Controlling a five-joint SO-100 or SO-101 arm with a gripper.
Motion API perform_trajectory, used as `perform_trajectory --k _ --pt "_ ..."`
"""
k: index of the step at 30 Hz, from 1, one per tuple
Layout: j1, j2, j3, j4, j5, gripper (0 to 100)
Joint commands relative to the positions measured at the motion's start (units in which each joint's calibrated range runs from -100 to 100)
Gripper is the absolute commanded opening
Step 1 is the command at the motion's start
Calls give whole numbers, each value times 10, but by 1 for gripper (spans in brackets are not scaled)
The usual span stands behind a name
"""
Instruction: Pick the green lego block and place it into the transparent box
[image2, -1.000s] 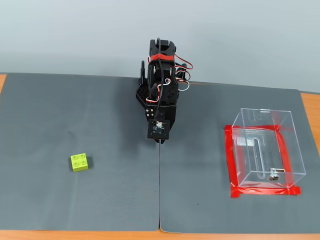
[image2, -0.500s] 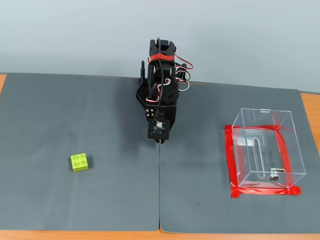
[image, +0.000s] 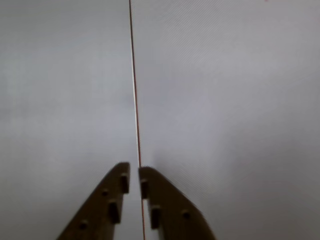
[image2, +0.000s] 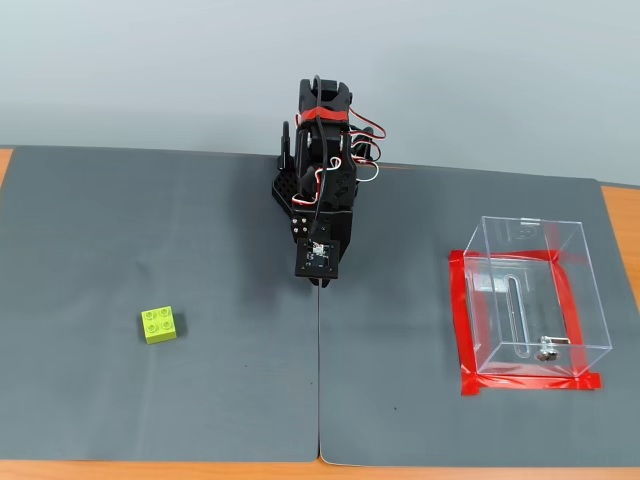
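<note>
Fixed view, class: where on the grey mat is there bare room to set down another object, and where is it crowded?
Bare mat lies between the green lego block and the centre seam, and between that seam and the red tape around the transparent box. The strip along the near mat edge is bare too. The only crowded spot is the middle back, under the arm and its end effector.

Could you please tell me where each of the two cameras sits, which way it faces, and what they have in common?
Wrist view: rides on the arm, looking down past the gripper, jaws nearly closed, at the grey mat's seam.
Fixed view: stands high in front, facing the arm; the green lego block lies left, the transparent box right.
Shared: both show the seam; block and box appear only in the fixed view.
</note>
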Motion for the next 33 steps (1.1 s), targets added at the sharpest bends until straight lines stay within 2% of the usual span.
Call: perform_trajectory --k 1,10,25,33 --pt "-1 5 -7 -5 1 2" --pt "-1 51 -86 -5 2 2" --pt "7 387 -401 0 -4 2" --pt "88 531 -538 -5 -34 2"
